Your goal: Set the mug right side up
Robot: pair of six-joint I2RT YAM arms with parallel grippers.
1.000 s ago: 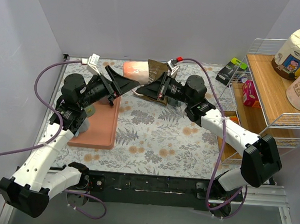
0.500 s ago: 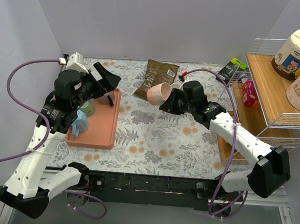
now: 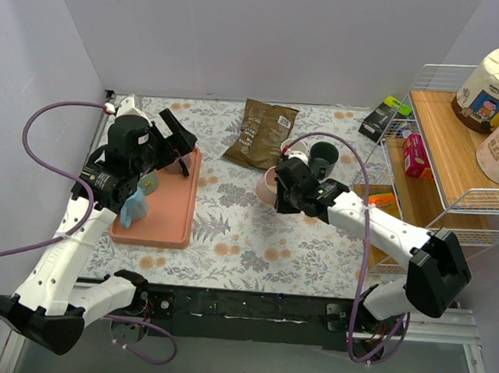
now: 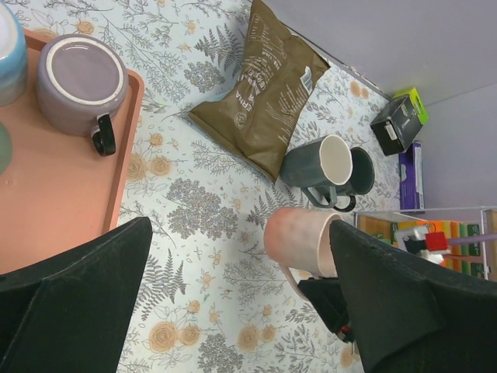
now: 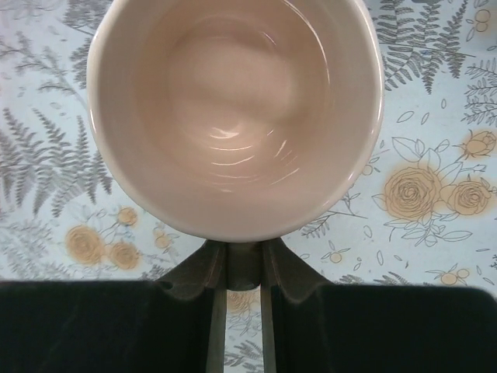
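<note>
The pink mug [image 3: 266, 185] is held low over the flowered mat, right of the middle. In the right wrist view its open mouth [image 5: 233, 109] faces the camera, so its inside shows. My right gripper [image 5: 245, 268] is shut on the mug's handle, just right of the mug in the top view [image 3: 280, 191]. I cannot tell whether the mug's base touches the mat. The left wrist view shows the mug [image 4: 299, 237] from the side, rim to the right. My left gripper [image 4: 241, 311] is open and empty, high over the tray's back end [image 3: 180, 138].
An orange tray [image 3: 174, 215] at the left holds an upside-down grey mug [image 4: 81, 81] and a blue object [image 3: 131, 207]. A brown bag [image 3: 262, 134] lies at the back. Two dark mugs [image 3: 321, 158] stand behind the right gripper. A wire shelf [image 3: 442, 150] is at the right.
My right arm has brought the pink mug from the back by the bag forward and down to the mat and turned its mouth upward. My left arm has drawn back to the left.
</note>
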